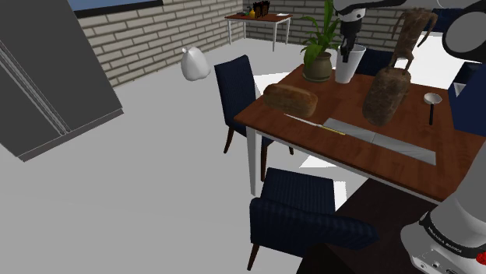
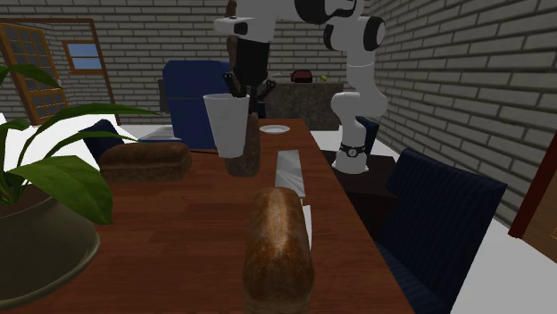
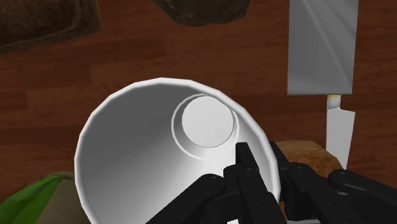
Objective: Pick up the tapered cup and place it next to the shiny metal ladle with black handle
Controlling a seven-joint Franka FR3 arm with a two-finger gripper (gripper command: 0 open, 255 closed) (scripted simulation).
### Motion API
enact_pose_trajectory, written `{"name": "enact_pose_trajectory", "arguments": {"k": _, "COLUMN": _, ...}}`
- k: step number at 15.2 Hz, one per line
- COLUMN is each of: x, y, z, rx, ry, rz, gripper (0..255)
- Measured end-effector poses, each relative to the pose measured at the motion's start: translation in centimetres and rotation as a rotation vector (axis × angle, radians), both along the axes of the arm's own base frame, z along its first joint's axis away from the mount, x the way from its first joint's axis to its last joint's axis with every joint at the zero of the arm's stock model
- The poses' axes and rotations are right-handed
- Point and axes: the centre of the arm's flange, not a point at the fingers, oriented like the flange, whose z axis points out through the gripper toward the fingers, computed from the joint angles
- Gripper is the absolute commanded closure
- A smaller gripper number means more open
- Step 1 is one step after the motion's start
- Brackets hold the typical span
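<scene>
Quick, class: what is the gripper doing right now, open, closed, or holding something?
Gripper: closed on the rim of the white cup, one jaw inside, one outside.

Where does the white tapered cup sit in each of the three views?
Shoulder view: white cup at the top, right of centre, beside the potted plant.
Second exterior view: left of centre, upper half.
Wrist view: open mouth facing the camera, rim between the jaws.
Shared landmark: the grey knife blade.
</scene>
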Motion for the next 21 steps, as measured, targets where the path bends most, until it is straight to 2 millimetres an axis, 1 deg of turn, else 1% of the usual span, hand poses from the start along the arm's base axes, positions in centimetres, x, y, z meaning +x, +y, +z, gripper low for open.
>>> {"name": "enact_pose_trajectory", "arguments": {"k": 10, "x": 0.0, "y": 0.0, "z": 5.1, "rx": 0.0, "ry": 0.0, "rz": 0.0, "gripper": 255}}
{"name": "enact_pose_trajectory", "arguments": {"k": 11, "x": -0.6, "y": -0.2, "z": 5.3, "rx": 0.0, "ry": 0.0, "rz": 0.0, "gripper": 255}}
{"name": "enact_pose_trajectory", "arguments": {"k": 14, "x": -3.2, "y": -2.1, "z": 5.6, "rx": 0.0, "ry": 0.001, "rz": 0.0, "gripper": 255}}
{"name": "enact_pose_trajectory", "arguments": {"k": 16, "x": -5.6, "y": -3.9, "z": 5.2, "rx": 0.0, "ry": 0.0, "rz": -0.001, "gripper": 255}}
{"name": "enact_pose_trajectory", "arguments": {"k": 19, "x": -8.2, "y": -5.9, "z": 5.8, "rx": 0.0, "ry": 0.0, "rz": 0.0, "gripper": 255}}
{"name": "enact_pose_trajectory", "arguments": {"k": 21, "x": -10.6, "y": -7.6, "z": 5.9, "rx": 0.0, "ry": 0.0, "rz": -0.001, "gripper": 255}}
